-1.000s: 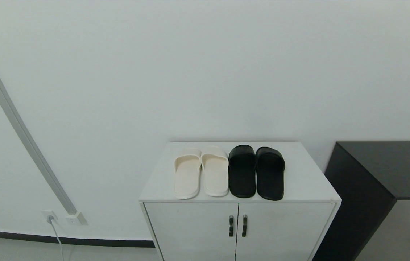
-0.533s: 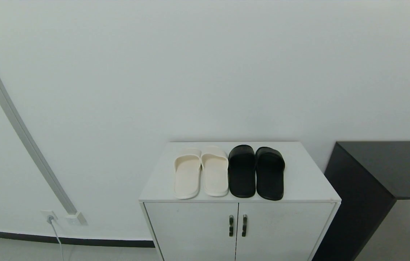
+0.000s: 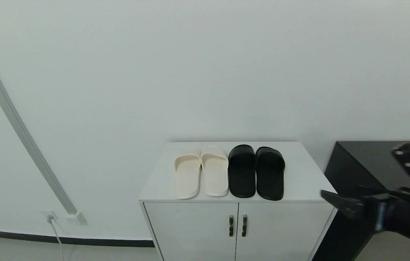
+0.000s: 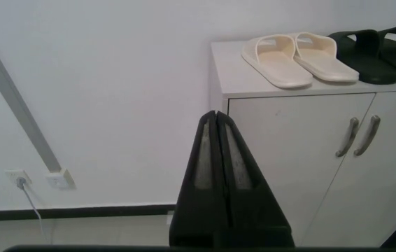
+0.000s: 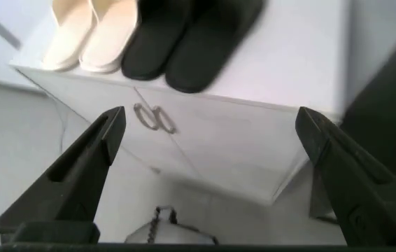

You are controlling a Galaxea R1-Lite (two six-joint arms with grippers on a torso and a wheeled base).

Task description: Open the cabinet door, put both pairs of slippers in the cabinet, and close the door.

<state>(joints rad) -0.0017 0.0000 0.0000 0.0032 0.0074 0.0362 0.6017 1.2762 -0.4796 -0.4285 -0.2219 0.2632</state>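
Two pairs sit on the cabinet (image 3: 306,185) top in the head view, white slippers (image 3: 201,172) just beside black slippers (image 3: 256,172), doors (image 3: 190,232) closed. Left wrist view: the left gripper (image 4: 216,120) is clenched, empty. Right wrist view: the right gripper (image 5: 208,119) is spread wide before the cabinet, holding nothing.
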